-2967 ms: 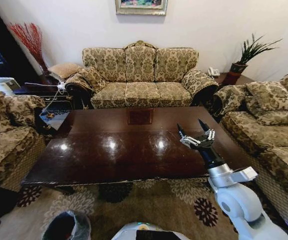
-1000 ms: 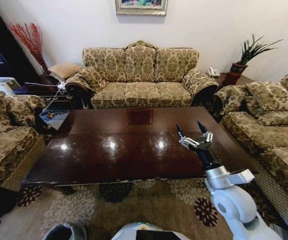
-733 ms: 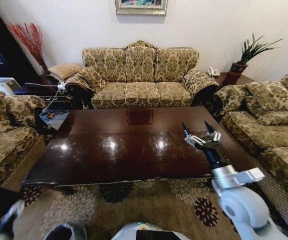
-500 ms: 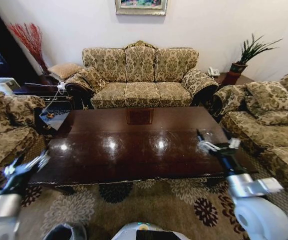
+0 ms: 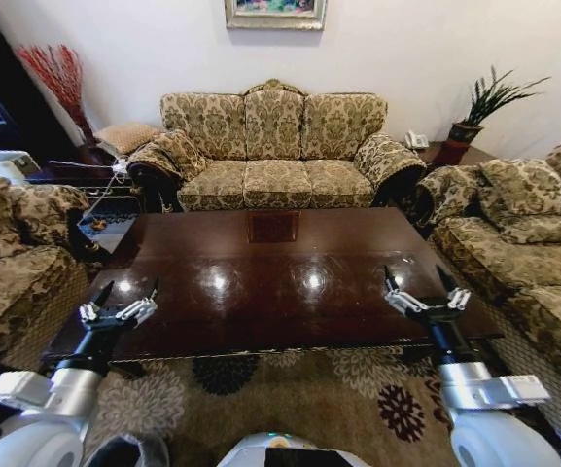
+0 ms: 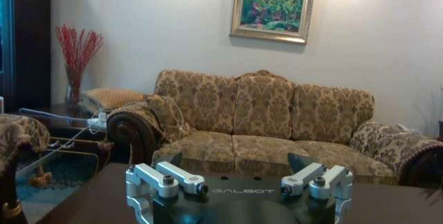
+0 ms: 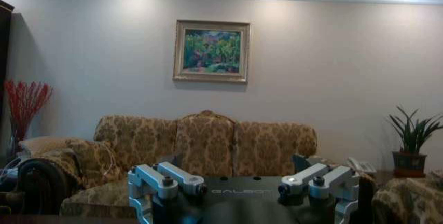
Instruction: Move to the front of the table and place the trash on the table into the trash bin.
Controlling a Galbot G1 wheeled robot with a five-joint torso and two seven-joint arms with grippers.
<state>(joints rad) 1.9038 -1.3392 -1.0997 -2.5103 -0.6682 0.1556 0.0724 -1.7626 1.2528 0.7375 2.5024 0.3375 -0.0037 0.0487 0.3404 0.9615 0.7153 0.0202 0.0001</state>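
The table (image 5: 261, 292) is a glossy dark brown rectangle with a square inlay, right in front of me. The trash is out of view. A slice of the trash bin (image 5: 127, 451), dark with a pale liner, peeks in at the picture's bottom edge, left of my base. My left gripper (image 5: 127, 290) is open over the table's front left corner. Over the front right part of the table, the right gripper (image 5: 416, 276) is also open. Both hold nothing. The wrist views show the left gripper (image 6: 235, 159) and the right gripper (image 7: 235, 161) pointing level toward the sofa.
A three-seat patterned sofa (image 5: 275, 146) stands behind the table, with armchairs at the left (image 5: 13, 253) and right (image 5: 523, 243). A glass-topped side table (image 5: 105, 229) is at the back left, a potted plant (image 5: 474, 112) at the back right. Patterned rug (image 5: 290, 399) lies before the table.
My left arm has risen into view at the table's front left. The right gripper has swung right and back toward the front edge. Both are now open.
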